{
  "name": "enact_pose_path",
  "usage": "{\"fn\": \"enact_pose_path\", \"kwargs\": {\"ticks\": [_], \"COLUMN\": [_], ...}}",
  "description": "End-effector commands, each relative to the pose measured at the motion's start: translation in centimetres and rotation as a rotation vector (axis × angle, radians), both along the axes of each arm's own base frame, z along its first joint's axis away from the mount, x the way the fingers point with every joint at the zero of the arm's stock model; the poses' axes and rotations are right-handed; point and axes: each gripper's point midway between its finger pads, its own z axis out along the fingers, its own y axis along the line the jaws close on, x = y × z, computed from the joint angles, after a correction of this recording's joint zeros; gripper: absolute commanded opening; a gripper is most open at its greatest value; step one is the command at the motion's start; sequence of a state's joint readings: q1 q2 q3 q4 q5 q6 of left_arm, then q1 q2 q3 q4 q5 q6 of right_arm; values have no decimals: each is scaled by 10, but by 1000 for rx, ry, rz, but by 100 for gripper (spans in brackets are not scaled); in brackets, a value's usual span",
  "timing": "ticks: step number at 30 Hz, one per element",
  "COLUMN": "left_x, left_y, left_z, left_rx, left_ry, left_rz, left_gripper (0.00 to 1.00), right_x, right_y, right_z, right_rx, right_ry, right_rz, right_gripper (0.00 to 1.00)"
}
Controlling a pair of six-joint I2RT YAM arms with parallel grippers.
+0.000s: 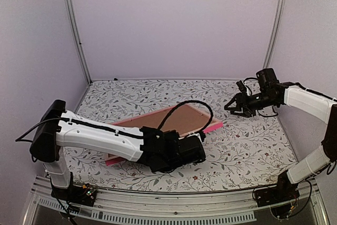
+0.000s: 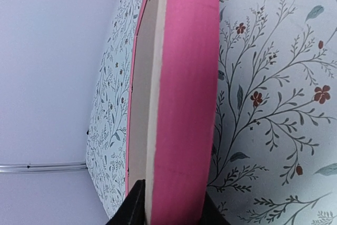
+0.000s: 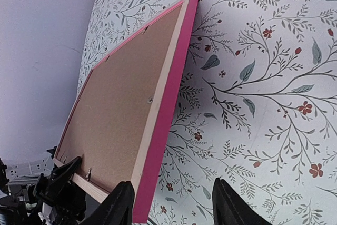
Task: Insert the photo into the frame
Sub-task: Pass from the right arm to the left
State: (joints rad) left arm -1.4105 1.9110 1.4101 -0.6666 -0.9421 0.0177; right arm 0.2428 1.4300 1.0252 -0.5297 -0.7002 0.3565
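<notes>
Left fingers (image 2: pixel 132 208) clamp the frame (image 2: pixel 184 104); right fingers (image 3: pixel 233 204) spread apart near its corner.

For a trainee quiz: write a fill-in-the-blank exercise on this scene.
The frame has a ___ border.
The fingers of the ___ arm clamp its edge.
The right fingers are ___, holding nothing.
The table has a ___ pattern.
Missing words: pink; left; open; floral.

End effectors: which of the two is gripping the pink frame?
The left end effector: it clamps the frame by its edge. The right end effector is open, holding nothing.
</notes>
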Motion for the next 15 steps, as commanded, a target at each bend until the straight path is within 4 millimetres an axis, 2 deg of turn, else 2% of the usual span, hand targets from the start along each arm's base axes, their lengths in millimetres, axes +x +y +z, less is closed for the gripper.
{"fn": "enact_pose_path", "kwargs": {"ticks": [1, 7, 15], "left_x": [16, 29, 39], "left_y": [-9, -13, -20], "left_z": [72, 132, 208], "left_rx": [-188, -301, -556], "left_ry": [-8, 32, 176], "left_rz": [17, 3, -49], "left_gripper": [0, 0, 0], "right_x": [8, 11, 13], "right_y": [-15, -19, -24], "right_z": [10, 7, 0], "right_rx": [-52, -66, -79], "right_ry": [-47, -50, -42], "right_rz": [-28, -31, -37], "right_gripper": [55, 55, 55]}}
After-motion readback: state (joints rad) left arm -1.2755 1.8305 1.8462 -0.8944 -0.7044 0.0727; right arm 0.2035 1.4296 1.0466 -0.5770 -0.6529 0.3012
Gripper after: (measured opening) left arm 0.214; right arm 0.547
